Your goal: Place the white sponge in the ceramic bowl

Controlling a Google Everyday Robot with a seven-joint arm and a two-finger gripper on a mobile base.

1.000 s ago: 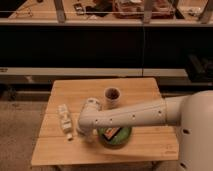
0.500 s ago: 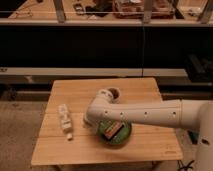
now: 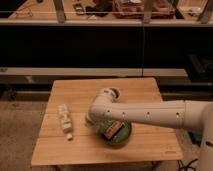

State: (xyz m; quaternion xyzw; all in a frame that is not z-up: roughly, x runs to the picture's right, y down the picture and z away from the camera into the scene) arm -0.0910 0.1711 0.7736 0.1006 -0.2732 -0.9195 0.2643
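The arm [image 3: 150, 115] reaches in from the right across the wooden desk [image 3: 60, 150], and its rounded forward joint sits above the desk's centre. The gripper [image 3: 107, 128] points downward from that joint just left of the ceramic bowl [image 3: 125, 137], which rests on the desk toward the front edge, right of centre. The jaws are closed; what they grip, if anything, cannot be told, because the arm covers them from above. Inside the bowl, just below the joint, a small dark shape with an orange mark [image 3: 113, 131] is visible; it cannot be identified. The white sponge cannot be made out on the desk or in the uncovered part of the bowl. A white cup [image 3: 114, 93] stands just behind the arm. A lumpy white bottle [image 3: 65, 120] lies on the left side of the desk, well apart from the bowl.
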